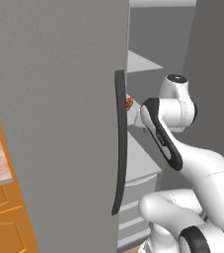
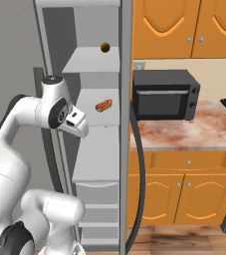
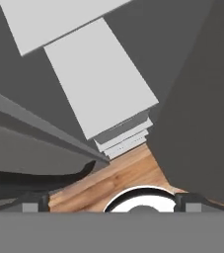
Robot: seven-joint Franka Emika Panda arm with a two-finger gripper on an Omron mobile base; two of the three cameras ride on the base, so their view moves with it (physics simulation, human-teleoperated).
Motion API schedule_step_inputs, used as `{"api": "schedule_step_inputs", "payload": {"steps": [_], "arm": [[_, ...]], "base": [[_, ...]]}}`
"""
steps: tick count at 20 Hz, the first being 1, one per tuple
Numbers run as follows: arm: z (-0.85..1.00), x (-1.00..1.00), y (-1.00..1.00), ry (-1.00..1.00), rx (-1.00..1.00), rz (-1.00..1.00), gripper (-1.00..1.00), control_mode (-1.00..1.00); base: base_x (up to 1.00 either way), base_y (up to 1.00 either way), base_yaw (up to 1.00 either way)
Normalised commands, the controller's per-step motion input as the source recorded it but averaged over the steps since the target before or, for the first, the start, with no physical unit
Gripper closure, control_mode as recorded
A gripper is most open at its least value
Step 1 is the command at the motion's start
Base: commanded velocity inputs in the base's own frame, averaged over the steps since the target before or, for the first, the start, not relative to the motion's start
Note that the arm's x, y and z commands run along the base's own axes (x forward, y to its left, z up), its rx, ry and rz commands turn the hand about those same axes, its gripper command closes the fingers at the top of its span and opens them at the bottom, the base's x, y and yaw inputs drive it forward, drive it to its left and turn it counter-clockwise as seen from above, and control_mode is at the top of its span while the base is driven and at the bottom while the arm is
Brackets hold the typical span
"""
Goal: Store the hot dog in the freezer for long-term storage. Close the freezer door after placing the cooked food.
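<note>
I see the hot dog [image 2: 103, 105] on the freezer [image 2: 95, 149] middle shelf, frame centre. Jaws wide open, empty. Olive ball [image 2: 105, 47] above; microwave [image 2: 164, 94] on bench [image 2: 184, 132] right. Freezer door [image 1: 59, 123] open, filling the left base view's left.

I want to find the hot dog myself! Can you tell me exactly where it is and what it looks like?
Find the tall grey freezer left of the black microwave; its door is open. The hot dog lies on the middle shelf. It is long, reddish-brown in a tan bun, unlike the small round olive-yellow ball on the shelf above.
</note>
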Motion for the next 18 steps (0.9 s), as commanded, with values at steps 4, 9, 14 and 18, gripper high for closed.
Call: {"api": "schedule_step_inputs", "payload": {"steps": [4, 9, 14, 18], "arm": [[0.00, -0.71, 0.26, 0.00, -0.06, 0.30, -1.00, -1.00], [0.00, -0.34, 0.06, 0.07, -0.07, 0.17, -1.00, -1.00], [-0.10, -0.39, -0.04, 0.05, -0.02, 0.04, -1.00, -1.00], [-0.16, -0.51, -0.02, 0.02, 0.00, 0.02, -1.00, -1.00]], "base": [[0.00, 0.00, 0.00], [0.00, 0.00, 0.00], [0.00, 0.00, 0.00], [0.00, 0.00, 0.00]]}}
